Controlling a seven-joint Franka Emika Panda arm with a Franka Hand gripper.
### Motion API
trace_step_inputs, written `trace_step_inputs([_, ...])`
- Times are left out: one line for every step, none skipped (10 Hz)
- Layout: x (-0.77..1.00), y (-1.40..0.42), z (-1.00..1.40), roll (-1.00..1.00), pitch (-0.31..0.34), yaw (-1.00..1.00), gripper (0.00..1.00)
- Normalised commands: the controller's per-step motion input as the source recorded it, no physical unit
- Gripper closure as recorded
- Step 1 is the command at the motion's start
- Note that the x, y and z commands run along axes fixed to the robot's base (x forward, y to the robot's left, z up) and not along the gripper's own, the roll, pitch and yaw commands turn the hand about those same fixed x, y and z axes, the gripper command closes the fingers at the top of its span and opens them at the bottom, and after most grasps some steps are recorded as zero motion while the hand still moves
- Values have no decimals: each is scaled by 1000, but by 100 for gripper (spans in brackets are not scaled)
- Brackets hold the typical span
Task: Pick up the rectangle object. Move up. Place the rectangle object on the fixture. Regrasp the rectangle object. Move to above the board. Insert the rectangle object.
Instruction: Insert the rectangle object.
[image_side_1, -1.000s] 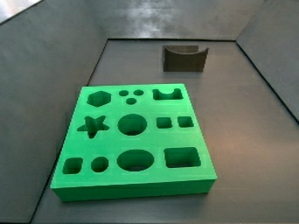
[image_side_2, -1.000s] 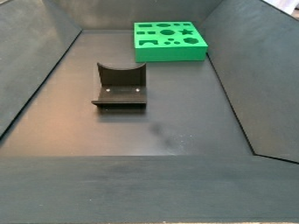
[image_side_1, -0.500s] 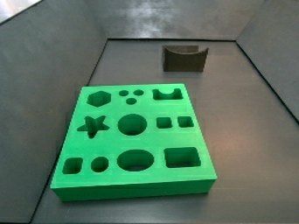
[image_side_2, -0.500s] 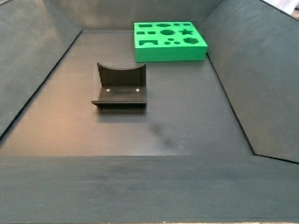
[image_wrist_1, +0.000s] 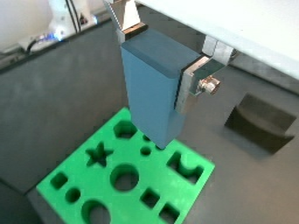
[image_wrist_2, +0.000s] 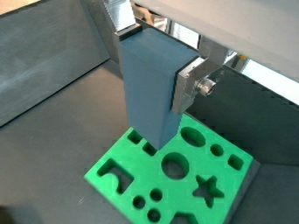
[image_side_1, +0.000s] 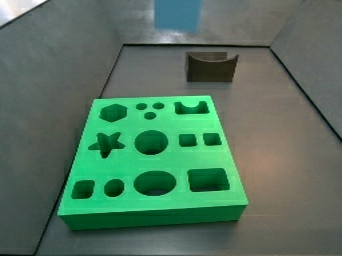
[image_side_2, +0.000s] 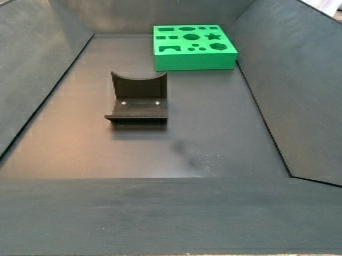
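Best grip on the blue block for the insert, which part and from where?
As the hand has it: from above, fingers on the upper part of the rectangle object, on opposite flat sides. It hangs upright, lower end free above the board.

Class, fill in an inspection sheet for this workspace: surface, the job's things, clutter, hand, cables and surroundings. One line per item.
Surface: dark grey floor, bare apart from the job's things.
Block: blue-grey block, upright, held high above the green board; its lower end shows at the top edge of a side view.
Board: flat on the floor, cut-outs empty.
Fixture: empty, apart from the board.
Clutter: nothing seen.
Hand: above the board, fingers shut on the block's sides.
Cables: some at a wrist view's corner.
Surroundings: grey walls.
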Motion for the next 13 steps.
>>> trace_step_inputs([6, -349, -409, -40, -183, 200, 100])
trace_step_inputs([17, -351, -386, -49, -186, 220, 100])
trace_step_inputs([100, -323, -366, -40, -171, 234, 100])
trace_step_inputs([226, -209, -414, -60, -170, 229, 100])
trace_step_inputs([234, -271, -483, 0, -166, 229, 100])
trace_step_inputs([277, -451, -369, 49, -100, 223, 100])
trace_step_inputs([357, -543, -331, 149, -21, 257, 100])
trace_step_inputs([397, -569, -289, 241, 0, 229, 100])
trace_step_inputs([377, -569, -280, 284, 0, 194, 100])
trace_step_inputs([380, -546, -269, 313, 21, 191, 100])
trace_step_inputs([397, -566, -246, 283, 11, 191, 100])
trace_step_inputs([480, -566, -257, 261, 19, 166, 100])
trace_step_inputs([471, -566, -263, 260, 23, 174, 100])
